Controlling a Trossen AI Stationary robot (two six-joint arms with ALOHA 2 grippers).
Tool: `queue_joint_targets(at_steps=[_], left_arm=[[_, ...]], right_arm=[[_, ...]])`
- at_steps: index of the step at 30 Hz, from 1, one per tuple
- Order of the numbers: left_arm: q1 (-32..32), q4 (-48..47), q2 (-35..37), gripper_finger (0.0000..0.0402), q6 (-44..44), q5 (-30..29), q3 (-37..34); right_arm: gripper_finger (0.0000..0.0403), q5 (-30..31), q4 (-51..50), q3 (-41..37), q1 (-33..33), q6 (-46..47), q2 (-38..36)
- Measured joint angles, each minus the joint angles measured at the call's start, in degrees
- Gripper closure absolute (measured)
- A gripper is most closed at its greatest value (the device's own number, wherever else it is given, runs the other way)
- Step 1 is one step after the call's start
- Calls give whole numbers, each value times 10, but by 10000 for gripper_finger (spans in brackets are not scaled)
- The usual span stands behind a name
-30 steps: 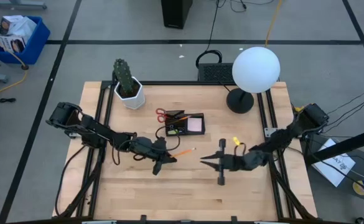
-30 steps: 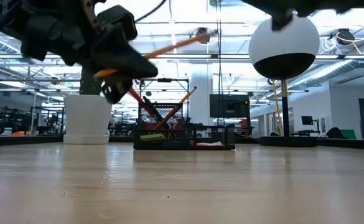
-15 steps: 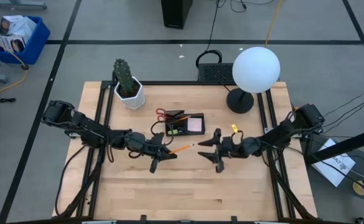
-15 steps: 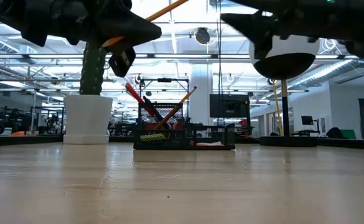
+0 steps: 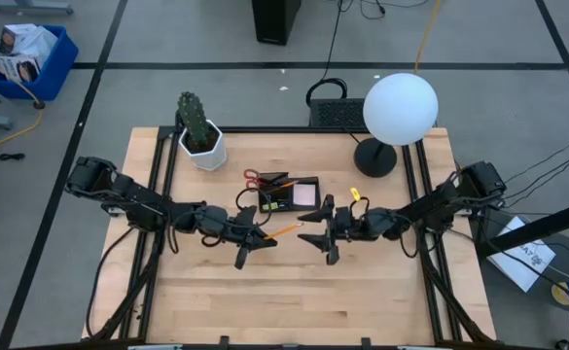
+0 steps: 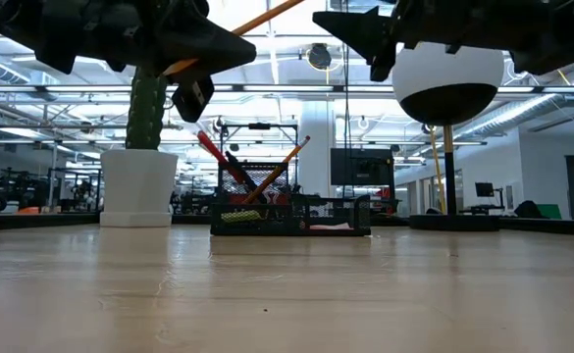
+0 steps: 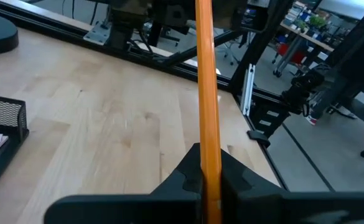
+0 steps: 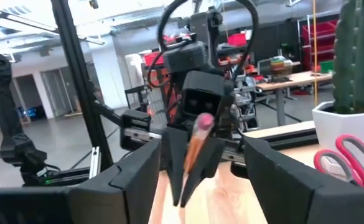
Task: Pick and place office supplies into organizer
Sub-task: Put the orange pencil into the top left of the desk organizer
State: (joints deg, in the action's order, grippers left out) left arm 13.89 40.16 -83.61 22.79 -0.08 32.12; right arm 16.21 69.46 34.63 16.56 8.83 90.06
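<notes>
Left claw (image 5: 255, 238) was clamped on an orange pencil (image 5: 284, 232), held above the worktop (image 5: 381, 301) just in front of the organizer (image 5: 289, 194). Right claw (image 5: 315, 233) stood open, facing the pencil's eraser end. Scissors (image 5: 255, 178) leaned from the organizer's corner. Cactus pot (image 5: 202, 146) and globe lamp (image 5: 399, 109) stood behind.

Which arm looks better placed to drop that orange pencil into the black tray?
Probably the left: its gripper is already shut on the orange pencil, close to the organizer. The right gripper is open and empty.
</notes>
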Motion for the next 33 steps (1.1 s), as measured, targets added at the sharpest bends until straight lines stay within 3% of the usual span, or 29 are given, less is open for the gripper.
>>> queue_joint_targets(at_steps=[6, 13, 17, 22, 24, 29, 33], left_arm=[[0, 0, 0, 394, -2, 0, 0], [0, -2, 0, 394, 0, 0, 0], [0, -2, 0, 394, 0, 0, 0], [0, -2, 0, 394, 5, 0, 0], [0, 0, 0, 393, 4, 0, 0], [0, -8, 4, 349, 12, 0, 0], [-5, -93, 62, 302, 5, 0, 0]], right_arm=[[189, -3, -12, 15, -21, 8, 0], [202, -47, -12, 15, -43, 31, 0], [260, -70, -9, 15, -48, 29, 0], [375, -87, -5, 15, -49, 16, 0], [386, -89, 2, 15, -49, 4, 0], [388, -70, 6, 15, -48, -16, 0], [388, -59, 7, 15, -48, -25, -2]])
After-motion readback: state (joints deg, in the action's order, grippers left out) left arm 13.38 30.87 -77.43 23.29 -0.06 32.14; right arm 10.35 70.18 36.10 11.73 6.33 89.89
